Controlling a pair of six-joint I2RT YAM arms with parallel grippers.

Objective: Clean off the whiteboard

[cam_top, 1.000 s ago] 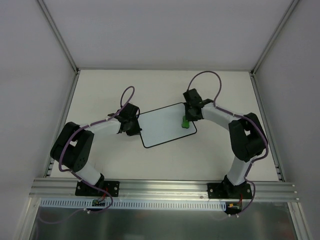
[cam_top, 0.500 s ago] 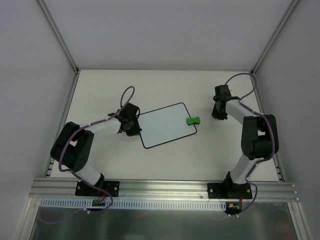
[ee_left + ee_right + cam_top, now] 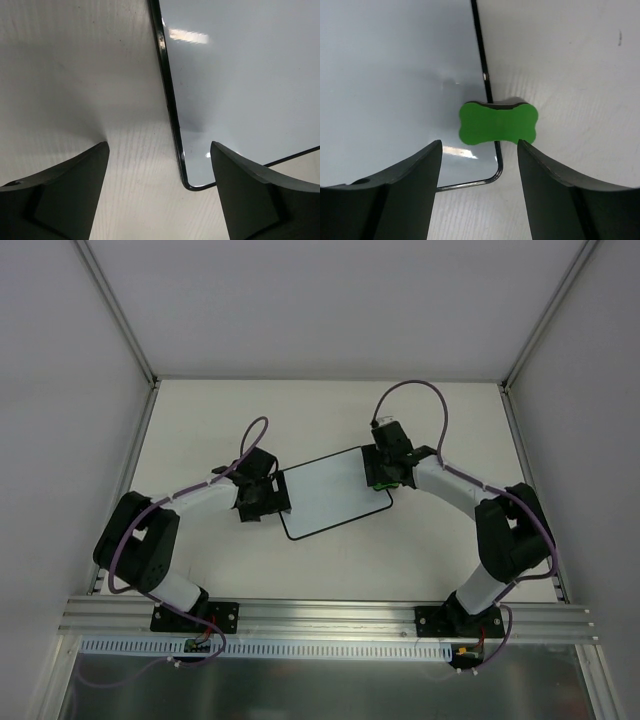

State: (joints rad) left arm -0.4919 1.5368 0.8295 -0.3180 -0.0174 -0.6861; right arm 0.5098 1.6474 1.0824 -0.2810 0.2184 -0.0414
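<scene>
The whiteboard [image 3: 335,492] lies flat mid-worktop [image 3: 330,570] between the arms, its long axis slanting from near-left to far-right, and no marks show on its face. The green eraser [image 3: 498,123] sits across the board's right rim beside a corner, just ahead of the right jaws, which are spread; its long axis runs from one jaw towards the other, slightly off-centre. The left jaws, also spread and holding nothing, straddle the opposite rim by its corner.
</scene>
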